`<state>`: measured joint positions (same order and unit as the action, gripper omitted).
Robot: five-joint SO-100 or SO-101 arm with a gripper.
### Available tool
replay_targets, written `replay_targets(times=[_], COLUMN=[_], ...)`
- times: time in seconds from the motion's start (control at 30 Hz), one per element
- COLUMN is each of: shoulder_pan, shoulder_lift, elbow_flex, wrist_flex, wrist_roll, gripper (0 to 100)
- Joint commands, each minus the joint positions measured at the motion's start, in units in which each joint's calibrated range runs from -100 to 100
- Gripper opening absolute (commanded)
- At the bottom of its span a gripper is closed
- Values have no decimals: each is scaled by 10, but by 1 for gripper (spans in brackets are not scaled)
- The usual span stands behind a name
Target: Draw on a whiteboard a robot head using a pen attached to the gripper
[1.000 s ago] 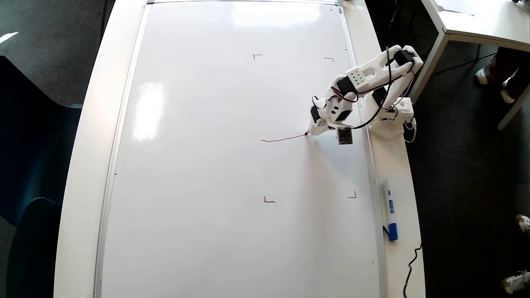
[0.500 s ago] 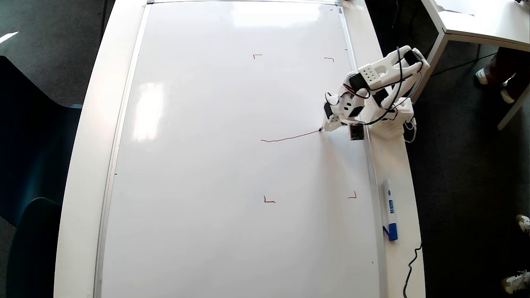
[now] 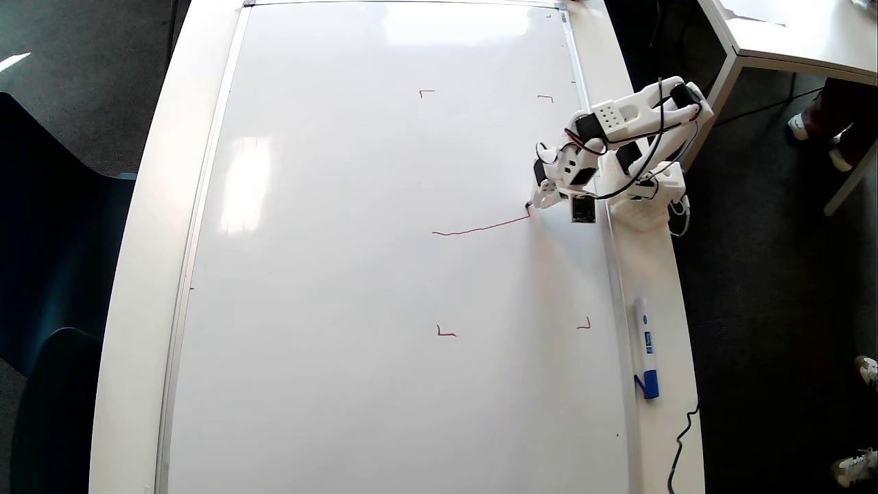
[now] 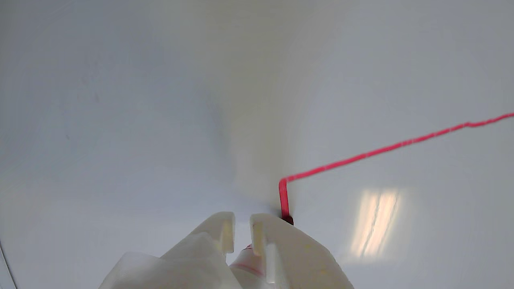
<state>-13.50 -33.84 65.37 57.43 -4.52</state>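
The whiteboard [image 3: 343, 274] covers most of the table in the overhead view. A red line [image 3: 480, 228] crosses its middle right and turns up in a short corner at its right end; this is all that shows of the robot head. In the wrist view the same line [image 4: 381, 150] bends down to the pen's tip [image 4: 287, 219]. My white gripper [image 3: 538, 201] sits at that corner near the board's right edge. Its fingers [image 4: 263, 235] are closed around the pen [image 4: 247, 261], whose white body with a red band shows between them. The tip touches the board.
Four small red corner marks [image 3: 446, 333] frame the drawing area. A white marker with a blue cap [image 3: 645, 348] lies on the table's right strip. The arm's base [image 3: 645, 195] stands beside the board's right frame. A second table [image 3: 789, 41] is at the upper right.
The gripper has drawn the line further right, then turned and moved a short way up the overhead view, adding a small corner at the line's right end.
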Motion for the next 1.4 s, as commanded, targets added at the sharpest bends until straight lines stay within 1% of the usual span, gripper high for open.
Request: replay_targets(times=[0.0, 0.43, 0.67, 0.9, 1.07, 1.3, 1.37], shoulder_pan=[52, 223, 290, 353, 372, 372, 369], shoulder_lift=[-3, -4, -4, 3, 4, 4, 4], elbow_flex=[4, 5, 5, 4, 4, 0, 2], wrist_flex=[4, 3, 2, -47, -47, -47, -61], wrist_roll=[18, 89, 119, 151, 159, 159, 159], gripper=[1, 1, 1, 1, 1, 1, 1])
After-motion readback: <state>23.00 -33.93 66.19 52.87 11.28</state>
